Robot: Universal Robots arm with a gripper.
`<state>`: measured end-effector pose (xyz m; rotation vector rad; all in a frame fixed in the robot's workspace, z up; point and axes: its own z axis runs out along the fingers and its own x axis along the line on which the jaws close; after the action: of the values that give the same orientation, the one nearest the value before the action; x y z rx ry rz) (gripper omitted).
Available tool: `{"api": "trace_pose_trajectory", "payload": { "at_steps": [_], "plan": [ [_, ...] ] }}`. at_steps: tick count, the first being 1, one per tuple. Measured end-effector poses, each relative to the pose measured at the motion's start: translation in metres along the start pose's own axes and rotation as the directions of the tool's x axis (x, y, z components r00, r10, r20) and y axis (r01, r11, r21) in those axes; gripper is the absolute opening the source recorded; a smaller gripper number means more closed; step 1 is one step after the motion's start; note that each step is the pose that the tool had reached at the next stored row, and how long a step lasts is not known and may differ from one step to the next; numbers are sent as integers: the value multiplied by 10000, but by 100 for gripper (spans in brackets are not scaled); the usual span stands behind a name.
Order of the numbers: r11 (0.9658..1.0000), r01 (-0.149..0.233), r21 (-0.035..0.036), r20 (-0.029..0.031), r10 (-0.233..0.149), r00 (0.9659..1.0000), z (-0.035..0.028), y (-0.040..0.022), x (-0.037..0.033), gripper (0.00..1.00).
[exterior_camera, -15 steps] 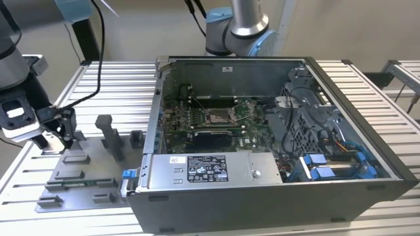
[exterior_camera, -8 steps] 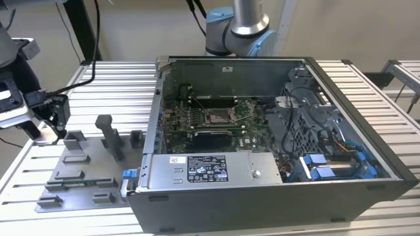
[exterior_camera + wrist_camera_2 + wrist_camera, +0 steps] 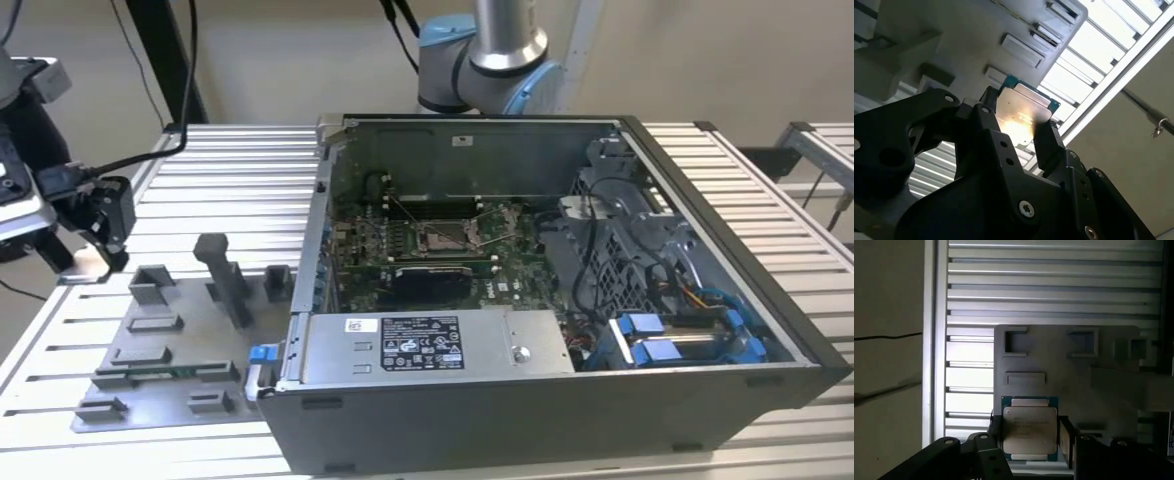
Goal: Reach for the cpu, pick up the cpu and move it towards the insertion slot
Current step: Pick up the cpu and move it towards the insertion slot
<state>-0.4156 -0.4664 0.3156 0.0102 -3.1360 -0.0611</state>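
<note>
In the exterior view, the gripper [image 3: 104, 222] is hanging over the slatted table [image 3: 227, 180] at the exterior view's left, near the edge of the grey fixture plate [image 3: 187, 345]. The insertion slot [image 3: 447, 236] is sitting well apart from it, inside the open computer case [image 3: 534, 420], with green board around its silver frame.

In the second wrist view, the black fingers [image 3: 1049, 144] are closing in on the cpu [image 3: 1021, 112] from two opposite sides and gripping it by its edges. The plate's bright metal face is catching the light, and the fixture blocks are showing behind it.

In the first wrist view, the cpu is sitting squarely between the two fingertips, touching both. Its silver lid is facing the camera with a green rim around it, and the fixture plate and table slats are lying behind it.
</note>
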Motion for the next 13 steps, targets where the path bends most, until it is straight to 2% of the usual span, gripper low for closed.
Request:
{"api": "trace_pose_trajectory", "payload": {
  "at_steps": [13],
  "plan": [
    [10000, -1, 4, -2, 1, 10000, -35, 1, 1, 0]
  ]
}}
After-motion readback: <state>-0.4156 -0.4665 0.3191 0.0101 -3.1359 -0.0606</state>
